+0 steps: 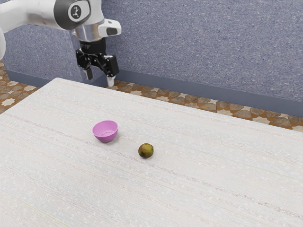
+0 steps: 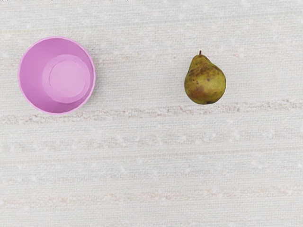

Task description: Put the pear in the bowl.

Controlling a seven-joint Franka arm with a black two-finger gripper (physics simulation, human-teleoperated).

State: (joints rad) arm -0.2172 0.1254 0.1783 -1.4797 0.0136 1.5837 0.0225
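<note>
Pear (image 2: 205,85) on worktop (image 1: 189,189), outside the bowl (image 2: 68,78), well apart from it; bowl upright, mouth up, so it can take a drop from above. Fingers (image 1: 111,80) wide apart, nothing between them, which suits a hand that has its pick to make. Hand is up over the worktop, probably to keep both items in sight and off any contact. Pear lies on its side, stem pointing roughly crosswise to the line toward the bowl; closing across the fat end, over the narrower width, looks the sensible grip. Round body could roll if one finger touches first. Around: arm (image 1: 38,13) coming in from the exterior view's upper left, speckled blue wall (image 1: 199,47) behind, patterned floor (image 1: 194,101) beyond the worktop edge. Main obstacle is the bowl's rim: carry the pear above it, then lower and release.
</note>
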